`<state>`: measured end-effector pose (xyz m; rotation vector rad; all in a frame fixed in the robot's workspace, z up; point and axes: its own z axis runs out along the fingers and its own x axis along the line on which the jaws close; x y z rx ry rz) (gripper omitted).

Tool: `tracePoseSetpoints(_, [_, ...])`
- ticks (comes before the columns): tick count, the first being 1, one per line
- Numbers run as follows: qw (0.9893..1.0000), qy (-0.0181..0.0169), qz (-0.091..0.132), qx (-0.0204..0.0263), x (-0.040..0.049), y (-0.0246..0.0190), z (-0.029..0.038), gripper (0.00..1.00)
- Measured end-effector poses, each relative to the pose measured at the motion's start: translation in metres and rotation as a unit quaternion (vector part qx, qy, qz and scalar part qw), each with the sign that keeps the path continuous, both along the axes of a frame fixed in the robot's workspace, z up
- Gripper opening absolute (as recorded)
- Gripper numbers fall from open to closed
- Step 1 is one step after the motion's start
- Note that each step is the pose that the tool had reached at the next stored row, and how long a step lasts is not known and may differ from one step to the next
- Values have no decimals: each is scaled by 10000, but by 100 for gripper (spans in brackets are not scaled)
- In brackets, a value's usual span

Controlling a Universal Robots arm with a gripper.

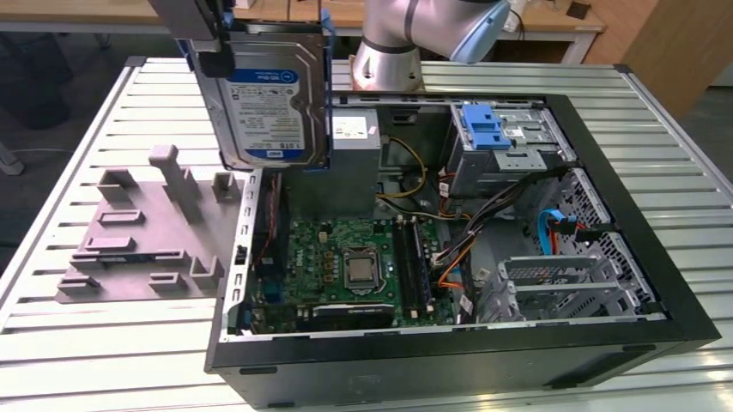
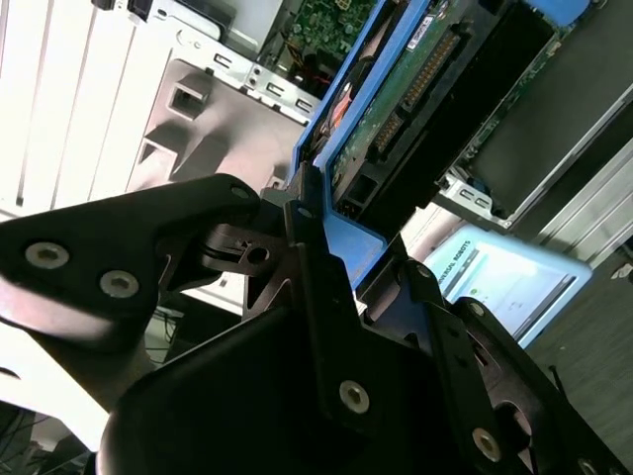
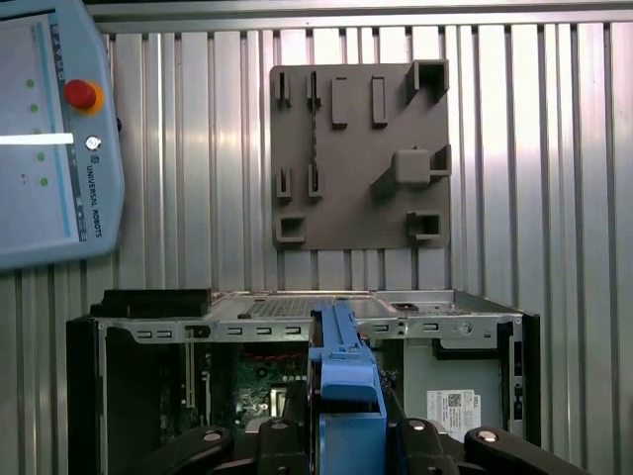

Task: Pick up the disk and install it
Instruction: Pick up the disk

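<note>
**Over slatted metal counter [image 1: 92, 360]: items, near to far**

Nearest, in the exterior view: black open-sided computer case [image 1: 458, 365] lying flat, green motherboard [image 1: 355, 257] inside. Toward the exterior view's left: grey moulded fixture plate [image 1: 143, 236]. Further back: silver-grey rectangular disk in blue carrier frame [image 1: 266, 103], upright in the air above the case's far corner; black tool [image 2: 361, 252] clamped on its frame. Farthest: silver robot arm [image 1: 401, 39].

Disk [image 1: 269, 103]: dull silver-grey metal shell, glossy blue-and-white paper label, smooth blue plastic carrier frame [image 3: 346, 376]. Gripper [image 2: 341, 247]: matt black, with bright metal screws. Table [image 1: 92, 360]: ribbed, satin bare metal. Fixture plate [image 1: 137, 232]: matt grey plastic. Computer case [image 1: 458, 365]: matt black outside, bare sheet metal inside.
</note>
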<state>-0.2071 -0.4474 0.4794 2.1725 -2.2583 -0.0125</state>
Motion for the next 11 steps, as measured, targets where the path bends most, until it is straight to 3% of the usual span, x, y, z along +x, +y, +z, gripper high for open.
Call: tracePoseSetpoints(11, [10000,0,0,0,205,0,-1,36])
